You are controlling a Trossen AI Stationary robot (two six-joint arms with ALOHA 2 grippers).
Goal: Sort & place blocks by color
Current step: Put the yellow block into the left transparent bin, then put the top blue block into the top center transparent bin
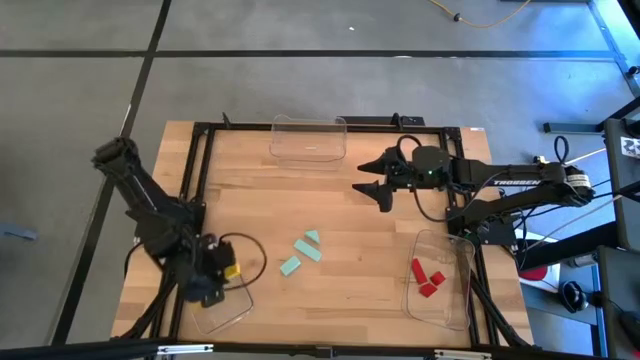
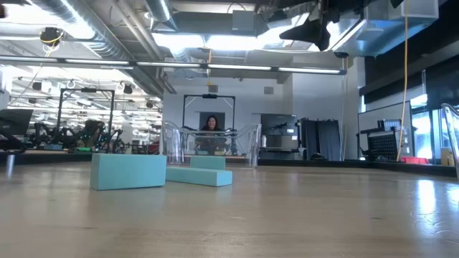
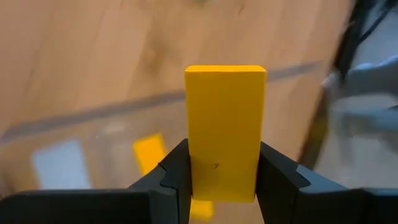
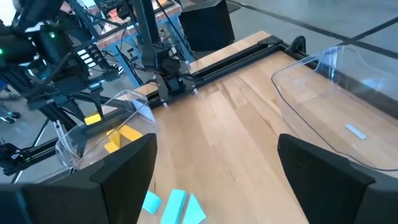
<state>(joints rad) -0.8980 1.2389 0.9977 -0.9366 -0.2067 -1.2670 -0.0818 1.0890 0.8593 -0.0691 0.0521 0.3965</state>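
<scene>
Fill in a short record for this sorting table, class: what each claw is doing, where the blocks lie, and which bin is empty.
left claw: shut on a yellow rectangular block, above the clear plastic bin at the near left corner
right claw: open, holding nothing, raised over the table's far middle
mint-green blocks: three, loose on the wooden table
red blocks: in the clear right bin
far clear bin: empty

Three blocks [image 1: 303, 252] lie mid-worktop [image 1: 330, 205], near side. One bin [image 1: 309, 137] at far edge, one bin [image 1: 222, 308] near-left under left claw [image 1: 222, 275] gripping a block [image 3: 224, 130], one bin [image 1: 440, 280] near-right holding blocks [image 1: 427, 277]. Right claw [image 1: 378, 176] spread, right of centre.
</scene>
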